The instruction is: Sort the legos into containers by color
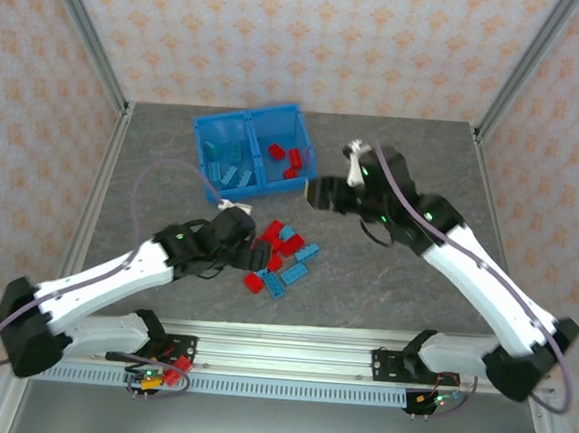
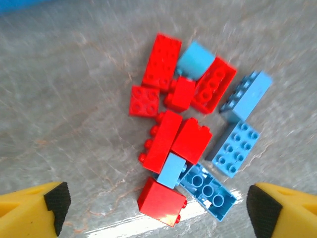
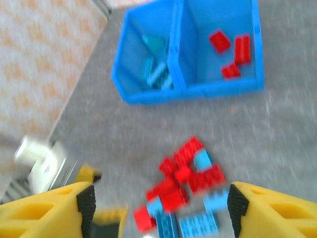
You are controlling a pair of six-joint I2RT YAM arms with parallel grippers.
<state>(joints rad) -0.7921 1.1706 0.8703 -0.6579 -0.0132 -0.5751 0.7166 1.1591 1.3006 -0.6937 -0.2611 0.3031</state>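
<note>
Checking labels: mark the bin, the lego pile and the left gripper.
bin [image 3: 218, 89]: right wrist view, on its near wall.
lego pile [image 2: 190, 141]: left wrist view, on a red piece at its middle.
left gripper [image 2: 158, 204]: left wrist view, midway between its open fingertips.

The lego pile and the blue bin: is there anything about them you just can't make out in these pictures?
- Top view: the left tool covers the pile's left side; bricks beneath are hidden.
- Right wrist view: blur smears everything; the light-blue bricks in the bin's left compartment cannot be counted.
- Left wrist view: the bin is cut off by the top edge, leaving a blue sliver.
</note>
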